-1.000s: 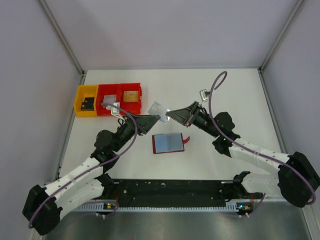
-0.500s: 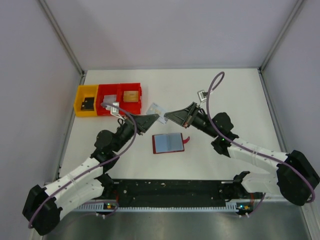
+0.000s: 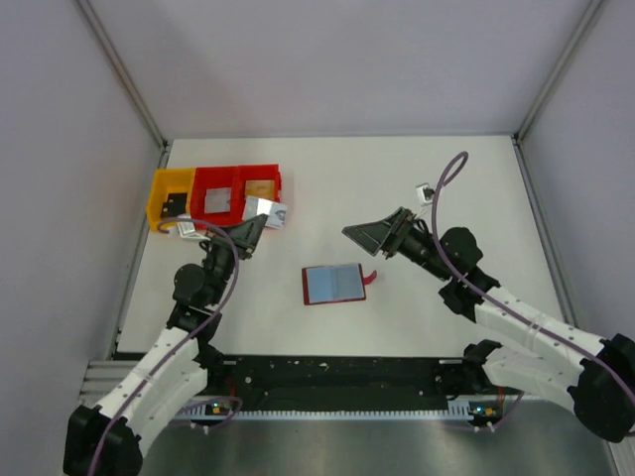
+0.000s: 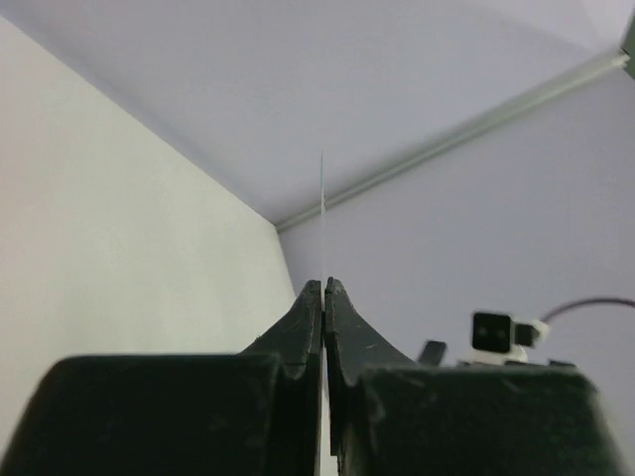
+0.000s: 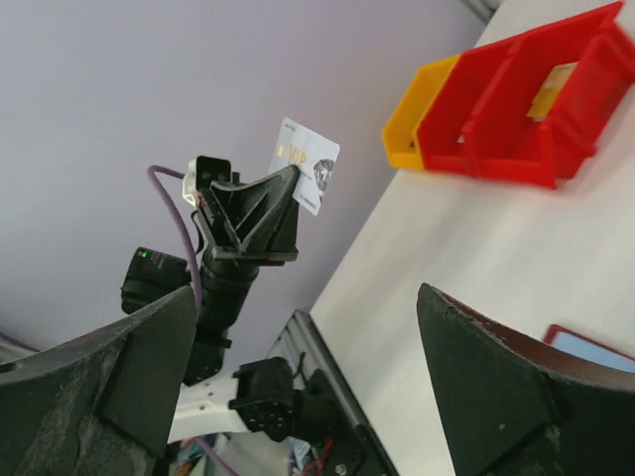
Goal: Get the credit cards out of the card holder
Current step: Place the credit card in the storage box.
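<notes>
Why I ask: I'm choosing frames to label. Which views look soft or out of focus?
Top view: evenly lit and sharp, the wallet included. Left wrist view: the left end effector is soft near the lens; the card is a thin edge-on line. Right wrist view: its own fingers blur, the bins look crisp.

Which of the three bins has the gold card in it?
The end red bin, farthest from the yellow bin. The middle red bin holds a grey card; the yellow one a dark item.
</notes>
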Tool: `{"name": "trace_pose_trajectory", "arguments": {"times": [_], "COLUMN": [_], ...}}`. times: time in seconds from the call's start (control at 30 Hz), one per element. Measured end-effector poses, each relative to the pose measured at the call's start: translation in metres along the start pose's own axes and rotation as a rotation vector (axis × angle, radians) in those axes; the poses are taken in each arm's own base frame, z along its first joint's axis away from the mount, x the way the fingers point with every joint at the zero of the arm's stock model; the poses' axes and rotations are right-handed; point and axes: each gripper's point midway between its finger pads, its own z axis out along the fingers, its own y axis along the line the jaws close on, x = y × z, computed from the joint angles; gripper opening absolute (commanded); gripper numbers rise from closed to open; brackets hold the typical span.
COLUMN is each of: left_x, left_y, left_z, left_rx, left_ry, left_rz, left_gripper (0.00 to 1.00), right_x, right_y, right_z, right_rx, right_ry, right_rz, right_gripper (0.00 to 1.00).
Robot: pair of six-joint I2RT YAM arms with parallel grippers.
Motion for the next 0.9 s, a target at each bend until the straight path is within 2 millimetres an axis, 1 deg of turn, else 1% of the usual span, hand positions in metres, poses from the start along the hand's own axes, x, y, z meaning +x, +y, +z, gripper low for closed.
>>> {"name": "trace_pose_trajectory", "arguments": {"times": [0.03,0.1,0.23,0.27,0.37,0.5,0.6,0.67,0.8,0.9], "left_x": [-0.009,-0.03,-0.062,-0.068,-0.091,-0.113,-0.128,-0.137,-0.15,-0.158], "left_y": [0.009,0.036,0.081,0.091,0.133,0.175,0.199,0.213,0.239,0.253], "left_z": [0.0,-0.002,-0.005,-0.006,-0.011,-0.011,-0.003,0.006,0.03,0.05], "left_rx": [-0.027,-0.107,-0.249,-0.278,-0.408,-0.535,-0.589,-0.614,-0.637,-0.637], "left_ry": [-0.03,-0.092,-0.172,-0.185,-0.226,-0.248,-0.251,-0.248,-0.226,-0.2], "left_rz": [0.006,0.022,0.042,0.045,0.066,0.073,0.069,0.063,0.05,0.048], "left_gripper": [0.0,0.0,0.0,0.0,0.0,0.0,0.0,0.0,0.0,0.0], "right_x": [-0.004,-0.009,-0.013,-0.013,-0.008,-0.001,0.003,0.004,0.005,0.005], "right_y": [-0.003,-0.011,-0.029,-0.033,-0.043,-0.056,-0.062,-0.065,-0.07,-0.072], "right_z": [-0.003,-0.009,-0.018,-0.02,-0.025,-0.03,-0.033,-0.035,-0.039,-0.042], "right_rx": [0.017,0.053,0.121,0.136,0.173,0.211,0.23,0.239,0.252,0.259], "right_ry": [-0.008,-0.019,-0.014,-0.008,0.02,0.063,0.087,0.098,0.116,0.122], "right_rz": [-0.021,-0.056,-0.121,-0.135,-0.181,-0.232,-0.26,-0.274,-0.296,-0.305], "right_gripper": [0.94,0.96,0.98,0.98,0.98,0.98,0.98,0.98,0.98,0.98]}}
